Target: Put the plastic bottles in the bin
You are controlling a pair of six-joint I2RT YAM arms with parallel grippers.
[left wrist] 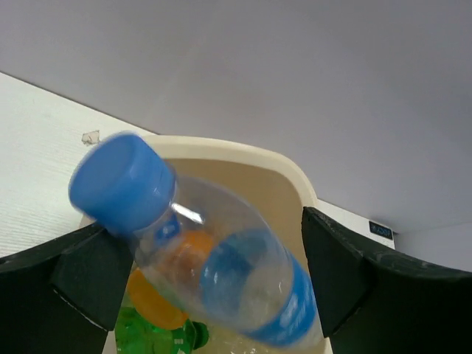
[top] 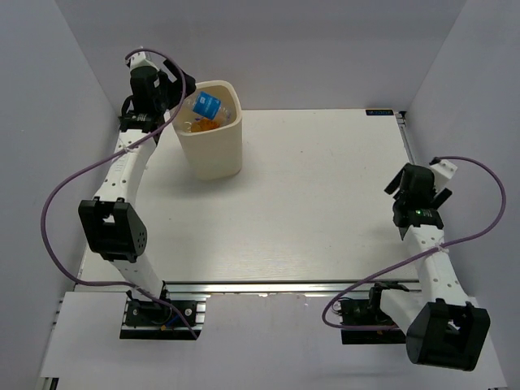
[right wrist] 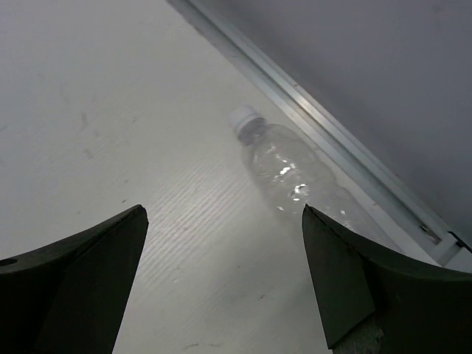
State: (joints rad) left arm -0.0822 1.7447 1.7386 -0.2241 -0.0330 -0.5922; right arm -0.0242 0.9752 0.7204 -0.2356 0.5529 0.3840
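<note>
From above, the bin [top: 213,154] stands at the far left of the surface [top: 325,203], with a blue-labelled bottle [top: 206,105] lying in its mouth. The left wrist view looks closer: that bottle is blurred, its blue cap up and to the left. It tilts between the left jaws, which stand wide apart, and an orange bottle [left wrist: 151,302] and a green bottle [left wrist: 158,335] lie under it inside the bin. Only the right wrist view shows a clear white-capped bottle [right wrist: 295,173] lying on its side beside the metal rail [right wrist: 339,133] at the surface's edge. The right jaws gape wide, holding nothing.
</note>
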